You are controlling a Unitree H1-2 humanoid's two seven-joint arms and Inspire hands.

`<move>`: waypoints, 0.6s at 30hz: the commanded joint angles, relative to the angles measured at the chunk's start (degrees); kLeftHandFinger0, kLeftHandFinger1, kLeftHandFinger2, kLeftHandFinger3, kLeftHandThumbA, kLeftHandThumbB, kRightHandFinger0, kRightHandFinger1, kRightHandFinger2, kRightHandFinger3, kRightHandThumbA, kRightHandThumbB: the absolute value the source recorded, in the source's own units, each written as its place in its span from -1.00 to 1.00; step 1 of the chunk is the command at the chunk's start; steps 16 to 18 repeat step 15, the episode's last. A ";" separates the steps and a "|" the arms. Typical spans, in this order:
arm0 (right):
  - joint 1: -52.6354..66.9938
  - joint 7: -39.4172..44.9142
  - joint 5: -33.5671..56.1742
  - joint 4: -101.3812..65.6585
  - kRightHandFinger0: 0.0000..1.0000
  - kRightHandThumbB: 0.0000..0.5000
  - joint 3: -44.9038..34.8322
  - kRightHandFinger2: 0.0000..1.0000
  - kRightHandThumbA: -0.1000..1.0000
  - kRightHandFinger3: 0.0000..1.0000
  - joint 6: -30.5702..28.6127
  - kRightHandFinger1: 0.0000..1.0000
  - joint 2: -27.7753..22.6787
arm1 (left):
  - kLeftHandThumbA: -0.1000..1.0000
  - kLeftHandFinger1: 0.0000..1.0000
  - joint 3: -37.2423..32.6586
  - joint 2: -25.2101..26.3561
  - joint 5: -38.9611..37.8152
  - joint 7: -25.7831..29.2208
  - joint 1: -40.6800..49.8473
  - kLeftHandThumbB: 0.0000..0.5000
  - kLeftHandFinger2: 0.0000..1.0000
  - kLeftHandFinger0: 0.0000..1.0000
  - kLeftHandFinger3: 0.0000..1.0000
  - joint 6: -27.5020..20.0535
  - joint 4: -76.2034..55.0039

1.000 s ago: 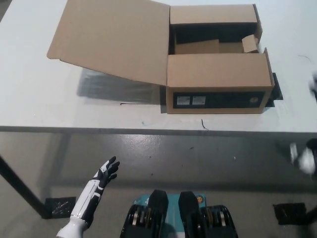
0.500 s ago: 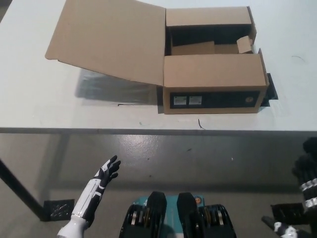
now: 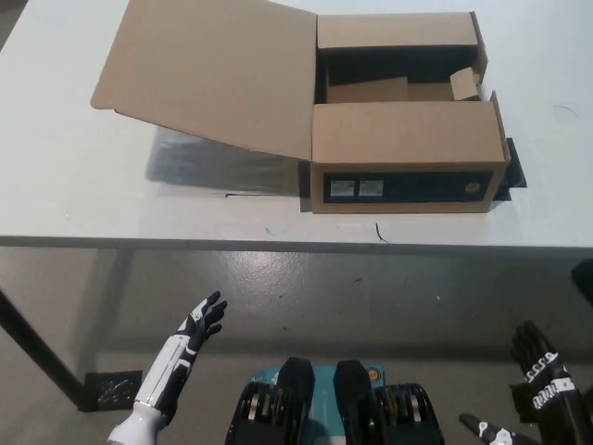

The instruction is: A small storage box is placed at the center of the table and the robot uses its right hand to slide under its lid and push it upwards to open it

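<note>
- Cardboard storage box [image 3: 406,156] is seen on the white table [image 3: 74,185], toward the table's front edge and right of the picture's middle.
- One large flap [image 3: 208,74] is folded out to the left, raised at a slant above the table, with its shadow cast beneath it.
- A second flap [image 3: 405,132] is laid flat over the front half of the box, while another covers the rear and a dark interior is shown between them.
- A small loose cardboard tab [image 3: 465,83] is seen standing at the right of the opening.
- Two pale labels [image 3: 358,188] are fixed on the dark front face of the box.
- The black right hand [image 3: 540,371] is held low at the bottom right, below the table edge and well apart from the box; its fingers are spread and nothing is gripped.
- The white left hand [image 3: 196,326] is rested at the lower left, also below the table edge, with fingers apart and nothing held.
</note>
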 commanded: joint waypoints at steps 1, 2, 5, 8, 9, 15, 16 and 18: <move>-1.04 1.56 1.91 0.66 1.00 0.66 0.37 1.00 1.00 1.00 -3.77 1.00 -0.33 | 1.00 1.00 -0.16 0.52 0.14 0.77 -0.58 1.00 1.00 1.00 1.00 -2.14 -0.57; -1.04 1.42 1.63 0.52 1.00 0.63 0.34 1.00 1.00 1.00 -3.70 1.00 -0.33 | 1.00 1.00 -0.11 0.54 0.00 0.62 -0.59 1.00 1.00 1.00 1.00 -2.14 -0.55; -1.11 0.82 0.88 -0.68 1.00 0.70 0.02 1.00 1.00 1.00 -1.89 1.00 -0.62 | 1.00 1.00 -0.15 0.57 0.27 0.93 -0.82 1.00 1.00 1.00 1.00 -2.14 -0.39; -1.57 0.56 0.86 -0.39 1.00 0.69 -0.29 1.00 1.00 1.00 -2.08 1.00 -0.63 | 1.00 1.00 -0.21 0.72 0.42 0.86 -1.00 1.00 1.00 1.00 1.00 -2.14 -0.31; -1.54 0.64 0.90 -0.54 1.00 0.68 -0.26 1.00 1.00 1.00 -1.88 1.00 -0.73 | 1.00 1.00 -0.15 0.70 0.30 0.78 -0.89 1.00 1.00 1.00 1.00 -2.14 -0.33; -2.10 0.13 0.54 -0.33 1.00 0.63 -0.52 1.00 1.00 1.00 -1.88 1.00 -0.48 | 1.00 1.00 -0.03 0.68 0.43 1.05 -1.19 1.00 1.00 1.00 1.00 -2.14 -0.08; -2.10 0.13 0.54 -0.33 1.00 0.63 -0.52 1.00 1.00 1.00 -1.88 1.00 -0.48 | 1.00 1.00 -0.03 0.68 0.43 1.05 -1.19 1.00 1.00 1.00 1.00 -2.14 -0.08; -2.10 0.13 0.54 -0.33 1.00 0.63 -0.52 1.00 1.00 1.00 -1.88 1.00 -0.48 | 1.00 1.00 -0.03 0.68 0.43 1.05 -1.19 1.00 1.00 1.00 1.00 -2.14 -0.08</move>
